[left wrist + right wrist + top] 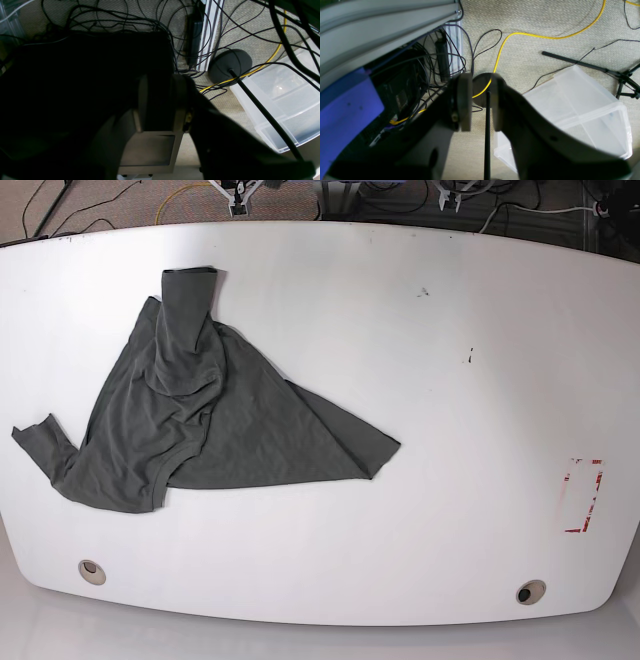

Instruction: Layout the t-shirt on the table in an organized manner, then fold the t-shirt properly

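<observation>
The t-shirt (200,425) lies on the table (450,380), on its left half in the base view. It is dark grey and all crumpled, not flat. One part is bunched up toward the far edge, one small bit sticks out to the left like a sleeve, and a pointy flap reaches toward the middle of the table. No arm shows on the table in that view.

The table is white and shiny. It has two round holes (92,571) near the near edge, one on the left and one on the right. A red and white mark (583,495) sits on the right side. A few little dark specks (467,358) are on the far right part.

The left gripper (156,100) looks down at the floor. Its fingers stand a little apart, and it is too dark between them to tell if anything is there.

The right gripper (482,100) looks down at the floor too. Its fingers stand a little apart and nothing is between them. Past them lie a yellow cable (545,37), black wires (485,40) and a clear plastic box (582,110) on the carpet
</observation>
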Available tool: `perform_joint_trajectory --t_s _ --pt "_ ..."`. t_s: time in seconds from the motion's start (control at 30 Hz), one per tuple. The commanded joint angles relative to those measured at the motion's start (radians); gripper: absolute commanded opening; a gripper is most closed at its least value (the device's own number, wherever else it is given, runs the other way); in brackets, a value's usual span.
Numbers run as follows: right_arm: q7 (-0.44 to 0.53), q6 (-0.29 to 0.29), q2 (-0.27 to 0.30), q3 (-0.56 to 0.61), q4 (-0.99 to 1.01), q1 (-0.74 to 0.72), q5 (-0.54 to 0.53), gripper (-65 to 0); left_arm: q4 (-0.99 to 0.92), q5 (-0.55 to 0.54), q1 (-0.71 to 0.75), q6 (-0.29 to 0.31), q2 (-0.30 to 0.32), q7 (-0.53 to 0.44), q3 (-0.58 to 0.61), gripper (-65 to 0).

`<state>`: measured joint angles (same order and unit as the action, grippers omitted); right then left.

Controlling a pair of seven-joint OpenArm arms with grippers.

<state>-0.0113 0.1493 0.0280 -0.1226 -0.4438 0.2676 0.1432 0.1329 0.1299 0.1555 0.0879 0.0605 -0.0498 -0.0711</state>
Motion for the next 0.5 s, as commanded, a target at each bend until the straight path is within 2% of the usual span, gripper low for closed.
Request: perform_joint_trajectory --t_s 0.0,0.3,0.47 --pt "0.000 0.004 0.004 -0.001 -0.001 0.009 0.001 -52.5 0.015 -0.004 0.012 -0.002 0.003 0.004 -0.001 -50.0" --pt "0.007 0.001 0.003 0.001 -0.010 0.013 0.005 -53.0 0.184 -0.019 0.074 -0.001 0.006 0.016 0.004 -50.2" --pt "0.002 0.001 0.001 0.000 -0.015 0.009 0.002 -53.0 0.200 -0.011 0.081 0.002 0.010 0.018 0.002 -50.1"
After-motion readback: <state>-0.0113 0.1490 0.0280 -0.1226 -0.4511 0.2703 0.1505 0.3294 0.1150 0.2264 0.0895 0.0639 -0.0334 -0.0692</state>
